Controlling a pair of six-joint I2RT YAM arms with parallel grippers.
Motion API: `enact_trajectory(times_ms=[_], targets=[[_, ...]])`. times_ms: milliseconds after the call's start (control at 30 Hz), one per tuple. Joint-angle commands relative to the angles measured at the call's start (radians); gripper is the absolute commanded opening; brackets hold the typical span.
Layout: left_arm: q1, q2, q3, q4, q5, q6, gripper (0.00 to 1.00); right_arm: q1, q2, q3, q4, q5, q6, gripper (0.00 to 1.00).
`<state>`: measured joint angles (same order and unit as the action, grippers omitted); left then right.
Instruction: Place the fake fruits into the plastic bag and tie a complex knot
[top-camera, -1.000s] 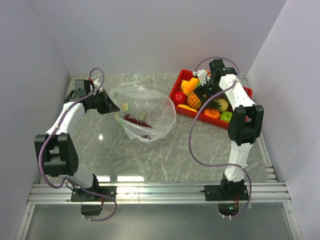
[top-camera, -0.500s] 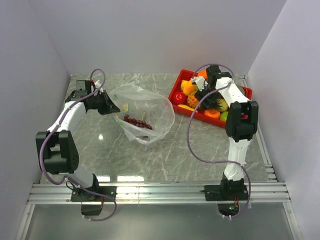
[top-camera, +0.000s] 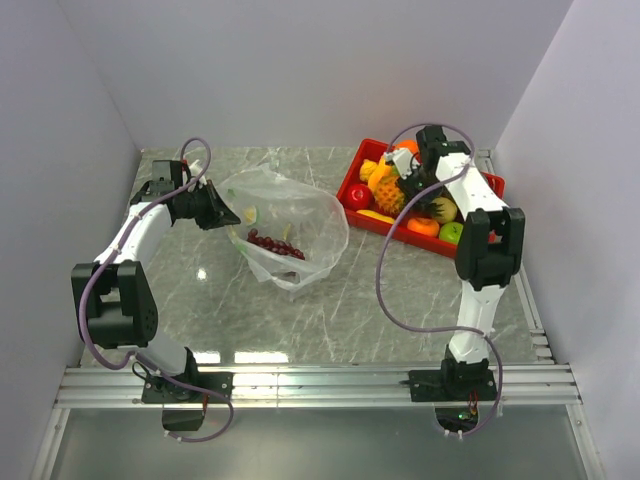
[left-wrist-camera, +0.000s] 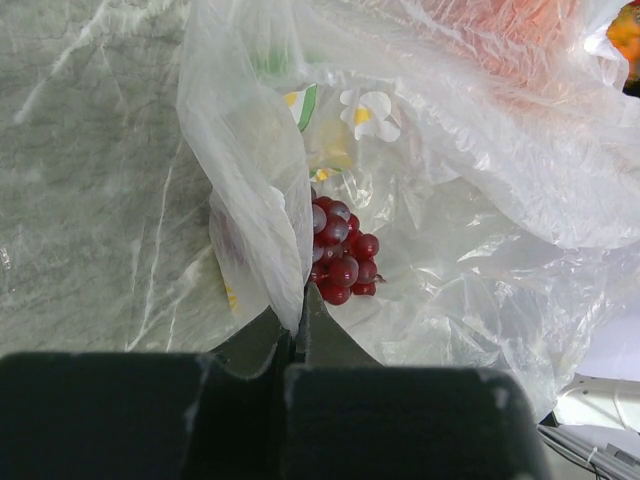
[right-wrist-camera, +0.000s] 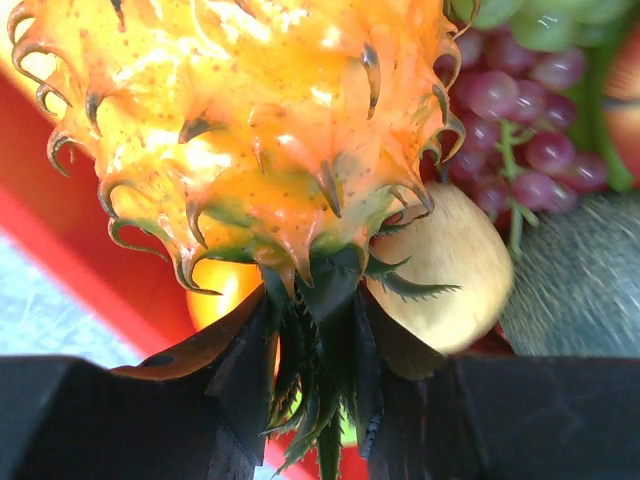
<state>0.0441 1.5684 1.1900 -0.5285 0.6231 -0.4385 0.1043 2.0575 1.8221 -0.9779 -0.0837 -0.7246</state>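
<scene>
The plastic bag (top-camera: 290, 225) lies open at mid-table with a red grape bunch (top-camera: 275, 242) inside. My left gripper (top-camera: 232, 213) is shut on the bag's left rim; in the left wrist view the film (left-wrist-camera: 260, 230) is pinched between the shut jaws of that gripper (left-wrist-camera: 297, 320), with the grapes (left-wrist-camera: 340, 255) just beyond. The other fake fruits fill the red tray (top-camera: 360, 160). My right gripper (top-camera: 405, 190) is over the tray. In the right wrist view the jaws of this gripper (right-wrist-camera: 320, 340) clasp the green crown (right-wrist-camera: 335, 290) of the orange pineapple (right-wrist-camera: 260, 120).
Around the pineapple in the tray lie a red apple (top-camera: 358, 195), an orange fruit (top-camera: 423, 227), a green one (top-camera: 452, 232), a pale yellow fruit (right-wrist-camera: 450, 270) and purple grapes (right-wrist-camera: 520, 130). Walls stand close on both sides of the marble table (top-camera: 330, 310).
My right gripper has dropped onto the pineapple in the tray and its jaws have narrowed from wide open onto the crown. The left gripper keeps its hold on the bag.
</scene>
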Motion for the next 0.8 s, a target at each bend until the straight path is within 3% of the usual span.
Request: enact_trajectory(times_ms=[0, 200, 367, 500, 633, 767], targets=[[-0.006, -0.025, 0.026, 0.008, 0.009, 0.012, 0.00, 0.003, -0.141, -0.004, -0.019, -0.030, -0.016, 0.00], [-0.006, -0.027, 0.026, 0.009, -0.003, 0.011, 0.00, 0.002, -0.198, 0.052, -0.077, -0.033, -0.022, 0.00], [-0.010, -0.033, 0.023, 0.007, -0.003, 0.006, 0.00, 0.009, -0.313, 0.198, -0.114, -0.175, 0.089, 0.00], [-0.023, -0.039, 0.026, -0.004, -0.011, 0.011, 0.00, 0.136, -0.375, 0.313, -0.088, -0.254, 0.233, 0.00], [-0.024, -0.041, 0.030, -0.005, 0.003, 0.003, 0.00, 0.308, -0.462, 0.269, 0.047, -0.271, 0.371, 0.00], [-0.027, -0.044, 0.030, 0.005, 0.020, -0.011, 0.00, 0.480, -0.447, 0.234, 0.163, -0.291, 0.444, 0.00]])
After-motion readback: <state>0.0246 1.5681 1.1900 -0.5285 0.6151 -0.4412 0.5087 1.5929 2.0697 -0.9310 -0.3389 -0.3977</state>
